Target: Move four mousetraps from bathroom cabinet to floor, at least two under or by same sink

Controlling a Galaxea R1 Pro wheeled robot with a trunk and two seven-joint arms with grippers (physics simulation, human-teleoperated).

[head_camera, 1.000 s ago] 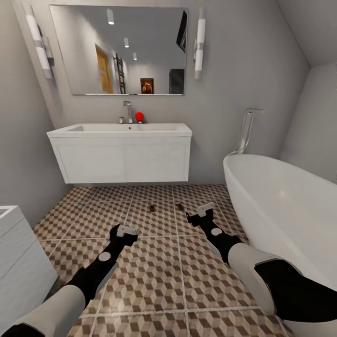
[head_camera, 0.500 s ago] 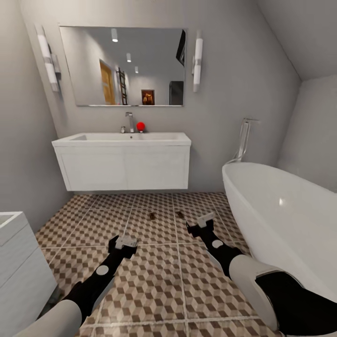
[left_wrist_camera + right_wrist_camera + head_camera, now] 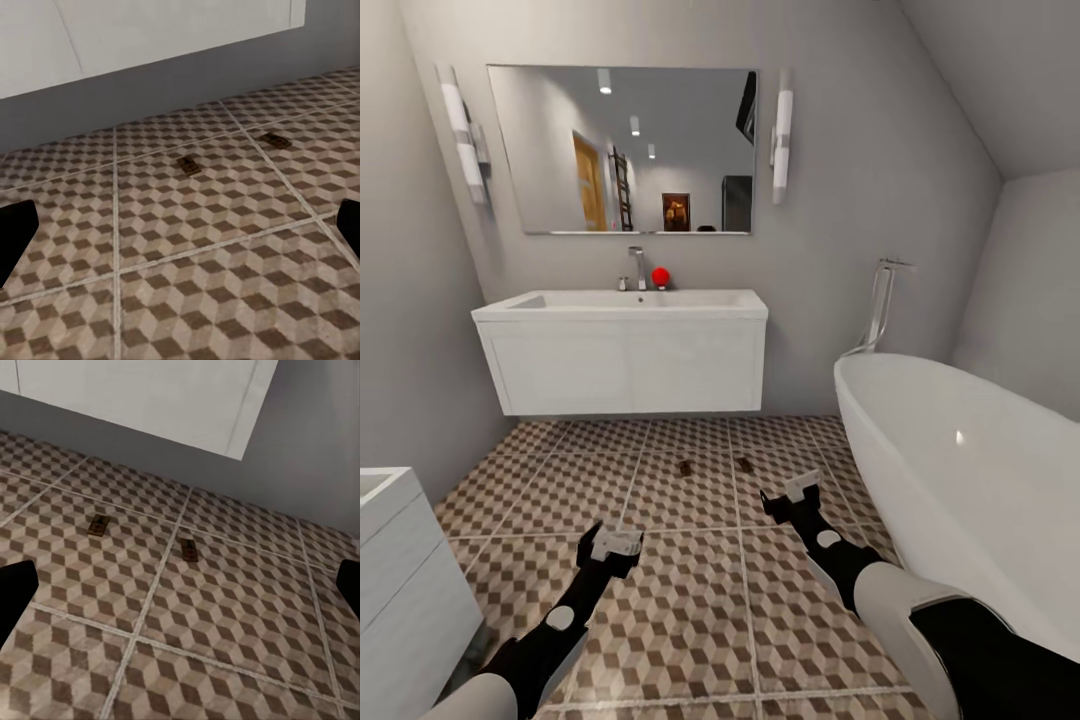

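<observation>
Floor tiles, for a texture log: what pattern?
Brown, beige and white cube-patterned bathroom floor tiles; clearest in left wrist view.

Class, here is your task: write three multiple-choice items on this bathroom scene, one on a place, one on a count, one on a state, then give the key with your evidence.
1. Where do the mousetraps lie?
A. in the bathtub
B. on the bathroom floor before the vanity
C. on the sink

2. How many mousetraps show on the tiles?
A. two
B. four
C. none

3. How does the left gripper stand?
A. shut on a mousetrap
B. open, holding nothing
C. shut on the tap

Key: 1 B, both slabs rest on patterned tiles in front of the bathroom sink. 2 A, one and another show in the left wrist view. 3 B, its fingertips sit far apart over bare tiles.
</observation>
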